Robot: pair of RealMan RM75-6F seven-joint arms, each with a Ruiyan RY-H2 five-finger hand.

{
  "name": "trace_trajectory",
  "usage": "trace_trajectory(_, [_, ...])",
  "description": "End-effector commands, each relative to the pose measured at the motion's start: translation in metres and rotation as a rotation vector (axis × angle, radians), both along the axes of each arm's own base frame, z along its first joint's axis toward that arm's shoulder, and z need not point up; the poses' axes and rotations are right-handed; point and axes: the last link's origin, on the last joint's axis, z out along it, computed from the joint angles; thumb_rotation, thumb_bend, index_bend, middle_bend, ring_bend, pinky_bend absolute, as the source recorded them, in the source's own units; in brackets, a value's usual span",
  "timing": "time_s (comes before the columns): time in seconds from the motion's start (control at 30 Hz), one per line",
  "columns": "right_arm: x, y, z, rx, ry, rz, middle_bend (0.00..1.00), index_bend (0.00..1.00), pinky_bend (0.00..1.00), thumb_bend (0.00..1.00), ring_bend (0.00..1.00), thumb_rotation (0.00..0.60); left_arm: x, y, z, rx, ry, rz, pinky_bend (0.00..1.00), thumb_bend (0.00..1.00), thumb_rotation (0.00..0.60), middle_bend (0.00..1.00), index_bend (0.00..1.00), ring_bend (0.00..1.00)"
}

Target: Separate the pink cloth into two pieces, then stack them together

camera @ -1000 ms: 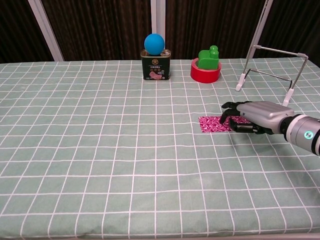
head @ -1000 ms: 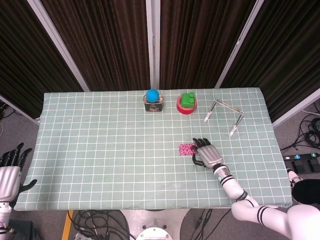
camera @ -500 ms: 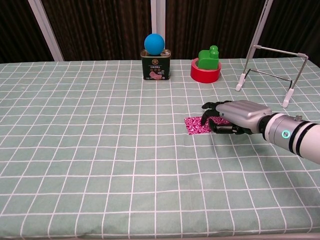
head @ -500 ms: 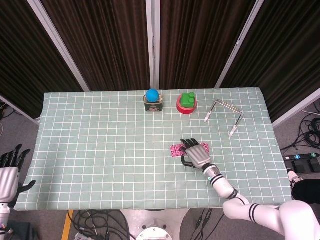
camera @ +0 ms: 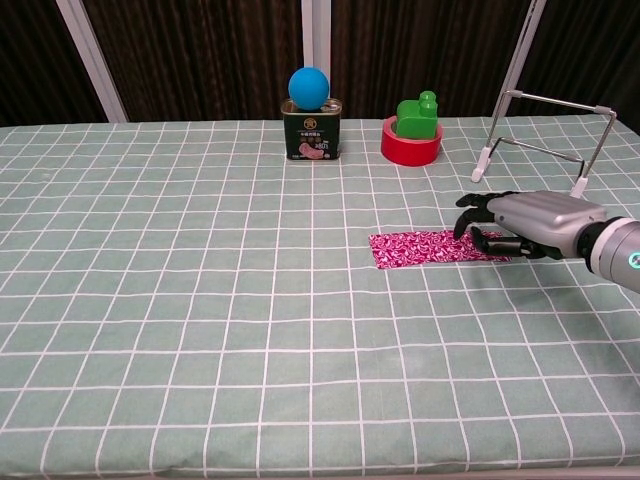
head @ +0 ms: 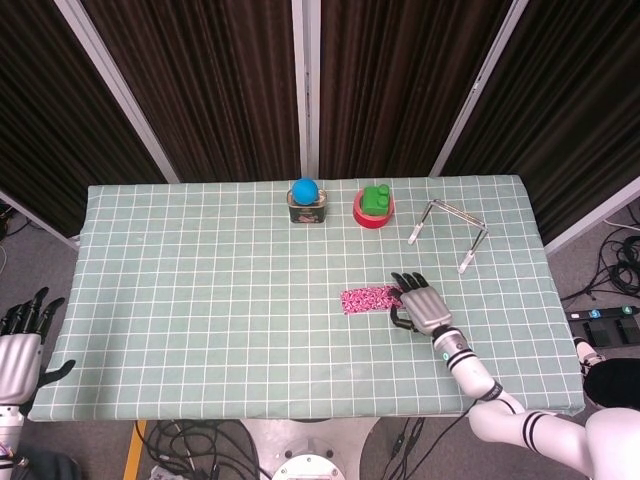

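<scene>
R hand low over the worktop, palm down, fingers curled, tips just above right end of the pink patterned cloth strip; forearm runs back to lower right. L hand off worktop's left edge, fingers apart, holding nothing.

You see a pale green tablecloth ruled with a white grid. The pink cloth is magenta, speckled with a fine dark-and-white print. At twelve o'clock, a blue ball tops a dark green tin with a pinkish label. A bright green block sits in a red ring. Your right hand is silver-grey with black fingers. Behind hang dark brown curtains.
</scene>
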Motion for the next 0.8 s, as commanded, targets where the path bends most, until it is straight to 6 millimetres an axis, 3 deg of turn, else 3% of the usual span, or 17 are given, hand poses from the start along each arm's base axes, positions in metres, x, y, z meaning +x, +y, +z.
trace_trajectory(0.03, [-0.002, -0.001, -0.002, 0.005, 0.003, -0.005, 0.00, 0.25, 0.00, 0.62, 0.00, 0.000, 0.000, 0.000, 0.001, 0.002, 0.002, 0.002, 0.16, 0.06, 0.600, 0.13, 0.18, 0.13])
trace_trajectory(0.3, [-0.007, 0.008, -0.003, 0.035, 0.021, 0.007, 0.00, 0.25, 0.00, 0.62, 0.00, 0.000, 0.000, -0.003, 0.001, 0.000, 0.004, 0.009, 0.16, 0.06, 0.600, 0.13, 0.18, 0.13])
trace_trajectory(0.63, [-0.014, 0.047, 0.015, 0.078, 0.048, 0.053, 0.00, 0.25, 0.00, 0.61, 0.00, 0.000, 0.004, 0.004, -0.004, -0.012, -0.004, -0.013, 0.16, 0.06, 0.600, 0.13, 0.18, 0.13])
trace_trajectory(0.8, [-0.015, 0.055, 0.028, 0.069, 0.046, 0.065, 0.00, 0.25, 0.00, 0.61, 0.00, 0.000, 0.004, 0.006, -0.005, -0.012, -0.006, -0.017, 0.16, 0.06, 0.600, 0.13, 0.18, 0.13])
